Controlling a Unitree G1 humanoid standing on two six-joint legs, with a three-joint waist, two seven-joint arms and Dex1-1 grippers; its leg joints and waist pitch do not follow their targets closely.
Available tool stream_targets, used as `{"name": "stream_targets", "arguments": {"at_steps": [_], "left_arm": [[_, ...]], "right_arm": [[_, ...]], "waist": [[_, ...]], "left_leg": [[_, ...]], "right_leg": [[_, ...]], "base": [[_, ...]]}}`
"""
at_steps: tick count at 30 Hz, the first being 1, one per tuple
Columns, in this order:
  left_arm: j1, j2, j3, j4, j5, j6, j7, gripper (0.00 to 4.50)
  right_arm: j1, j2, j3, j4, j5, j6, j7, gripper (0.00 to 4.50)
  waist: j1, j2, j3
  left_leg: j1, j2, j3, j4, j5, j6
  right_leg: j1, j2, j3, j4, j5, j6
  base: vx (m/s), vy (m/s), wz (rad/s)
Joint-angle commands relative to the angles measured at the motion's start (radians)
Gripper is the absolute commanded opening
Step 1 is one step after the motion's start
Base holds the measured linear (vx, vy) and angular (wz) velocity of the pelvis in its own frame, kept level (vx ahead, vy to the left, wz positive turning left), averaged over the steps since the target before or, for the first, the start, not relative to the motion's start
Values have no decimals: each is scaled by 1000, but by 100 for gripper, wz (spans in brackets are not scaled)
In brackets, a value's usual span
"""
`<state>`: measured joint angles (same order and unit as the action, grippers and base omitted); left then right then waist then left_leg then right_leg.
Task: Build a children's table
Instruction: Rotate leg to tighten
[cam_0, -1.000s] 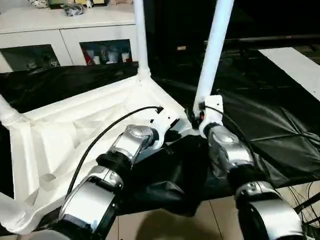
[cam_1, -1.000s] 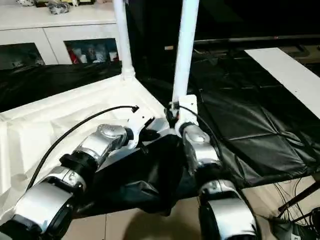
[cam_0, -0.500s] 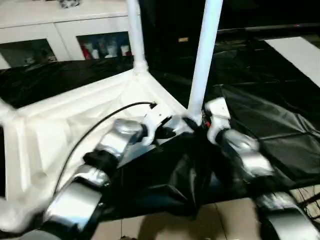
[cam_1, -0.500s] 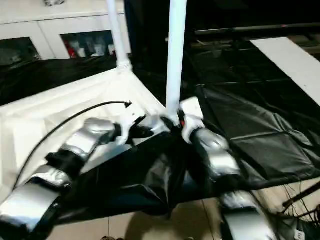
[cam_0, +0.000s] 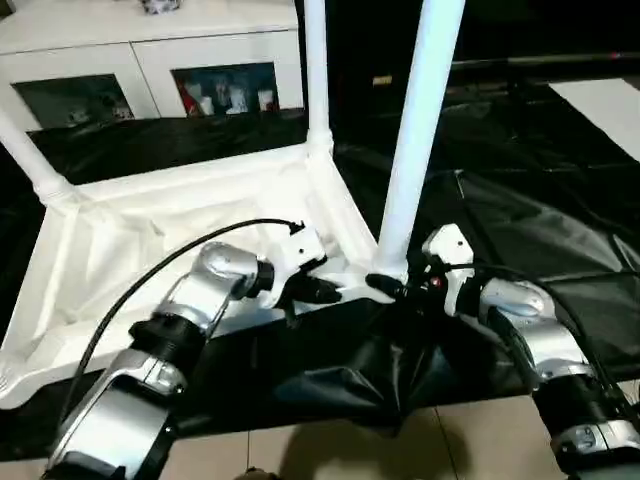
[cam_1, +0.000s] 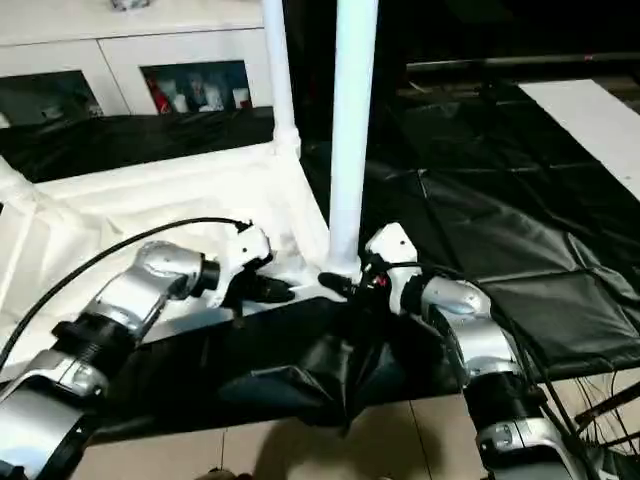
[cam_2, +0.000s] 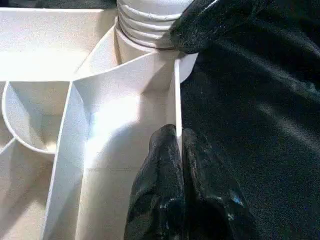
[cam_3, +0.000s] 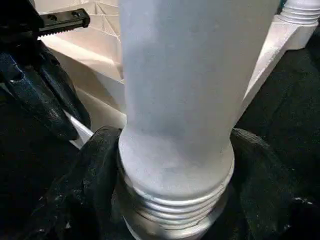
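The children's table lies upside down on a black sheet, its white ribbed tabletop (cam_0: 150, 240) facing up. White legs stand upright in its corner sockets. At the near right corner, my right gripper (cam_0: 392, 288) reaches in from the right. Its two black fingers (cam_3: 95, 170) lie against both sides of the threaded base of that corner's leg (cam_0: 415, 130). My left gripper (cam_0: 325, 292) is shut on the tabletop's thin near rim (cam_2: 177, 100), a short way left of that socket. One right finger (cam_2: 210, 20) shows beside the leg's base in the left wrist view.
Another leg (cam_0: 316, 70) stands at the far right corner and one (cam_0: 30, 160) at the far left. A white cabinet (cam_0: 150, 60) with glass doors is behind. The black sheet (cam_0: 520, 200) hangs in folds over the front edge above the tiled floor (cam_0: 300, 450).
The camera has shifted. My right gripper, already at the leg's base half a second ago, now has its fingers a little wider apart around the leg's base. The left gripper stays on the rim.
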<state>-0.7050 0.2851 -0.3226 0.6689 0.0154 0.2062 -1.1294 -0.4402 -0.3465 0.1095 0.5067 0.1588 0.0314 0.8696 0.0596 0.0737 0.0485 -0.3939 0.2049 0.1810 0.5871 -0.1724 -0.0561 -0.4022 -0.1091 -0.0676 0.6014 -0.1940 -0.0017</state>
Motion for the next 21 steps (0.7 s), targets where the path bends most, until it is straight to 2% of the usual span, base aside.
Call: {"name": "stream_targets", "arguments": {"at_steps": [1, 5, 7, 14, 21], "left_arm": [[1, 10, -17, -38, -3, 6, -46, 0], [4, 10, -17, -41, -5, 12, -51, 0], [9, 12, -17, -50, -6, 18, -54, 0], [20, 18, -20, -61, -8, 27, -61, 0], [25, 8, -20, -54, 0, 40, -39, 0]], "right_arm": [[-18, -2, -9, 1, 3, 10, 2, 331], [-14, 2, -14, -2, 14, 16, 22, 315], [-9, 2, -12, -8, 21, 19, 27, 283], [-7, 7, -11, 7, 18, 12, 23, 270], [6, 36, -35, 32, 4, 15, -61, 270]], "waist": [[-1, -17, -71], [0, -20, -71], [1, -20, -70], [0, -20, -69], [-3, -19, -65]], "left_leg": [[17, 15, 1, -56, -115, 115], [17, 15, 2, -54, -107, 121], [16, 15, 1, -54, -102, 125], [16, 15, 2, -53, -101, 126], [17, 14, 1, -57, -138, 104]], "right_leg": [[58, -28, 27, -50, 11, -283], [57, -28, 27, -50, 6, -281], [57, -28, 26, -50, 6, -280], [56, -27, 26, -50, -7, -278], [54, -27, 27, -55, -59, -268]], "base": [[0, 0, 0], [0, 0, 0], [0, 0, 0], [0, 0, 0], [0, 0, 0]]}}
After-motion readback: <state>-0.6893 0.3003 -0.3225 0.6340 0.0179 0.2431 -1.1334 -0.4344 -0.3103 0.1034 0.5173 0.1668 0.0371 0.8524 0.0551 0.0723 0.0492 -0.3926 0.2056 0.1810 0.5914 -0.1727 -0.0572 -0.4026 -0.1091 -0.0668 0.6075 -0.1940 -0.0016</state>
